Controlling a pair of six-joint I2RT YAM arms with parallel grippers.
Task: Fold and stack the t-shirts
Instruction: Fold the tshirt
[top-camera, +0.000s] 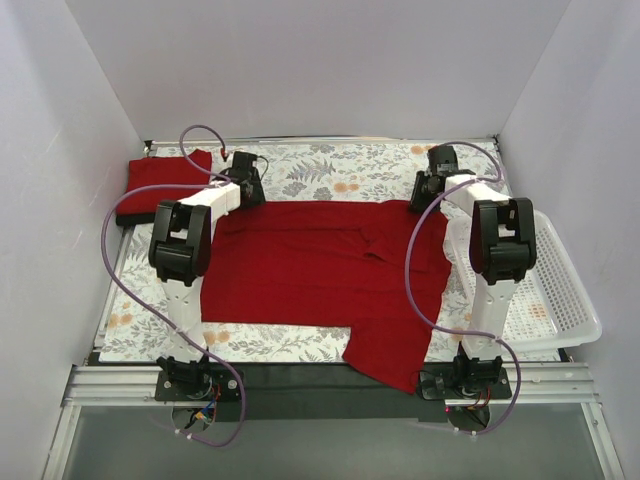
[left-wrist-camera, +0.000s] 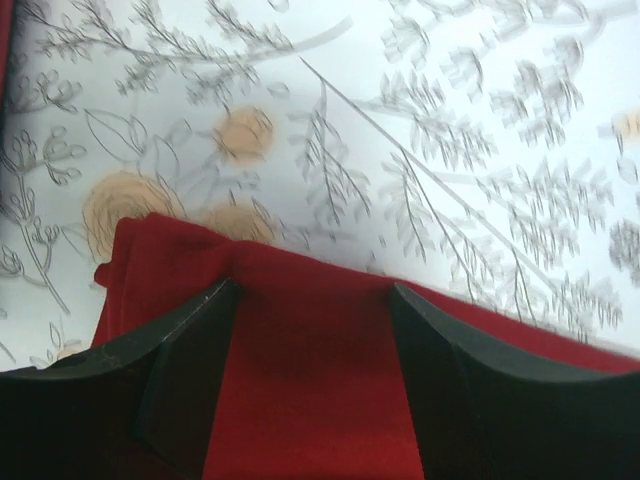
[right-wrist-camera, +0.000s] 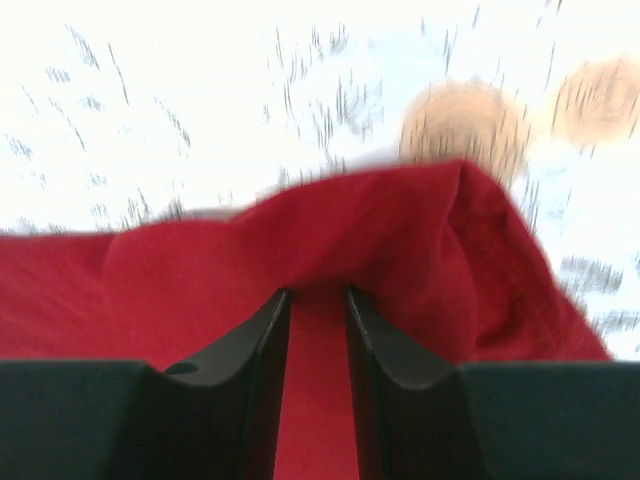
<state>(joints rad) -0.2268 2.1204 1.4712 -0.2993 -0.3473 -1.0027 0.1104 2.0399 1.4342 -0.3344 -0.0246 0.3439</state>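
— Where is the red t-shirt (top-camera: 310, 265) lying?
— It is lying spread across the middle of the floral cloth (top-camera: 330, 170), with one flap at 5 o'clock reaching past the cloth's near edge.
— What is the left gripper (top-camera: 247, 185) doing?
— It is sitting at the shirt's 10 o'clock corner. Its jaws are standing wide apart, and red fabric is showing between its fingers (left-wrist-camera: 190, 370) without being pinched.
— And the right gripper (top-camera: 432, 188)?
— It is sitting at the 2 o'clock corner, with its fingers (right-wrist-camera: 250, 360) partly open on either side of a raised ridge of the shirt.
— Is anything else lying around?
— A folded red shirt (top-camera: 165, 178) is resting at the table's 10 o'clock. A white basket (top-camera: 560, 300) is sitting at 3 o'clock, beside the right arm.
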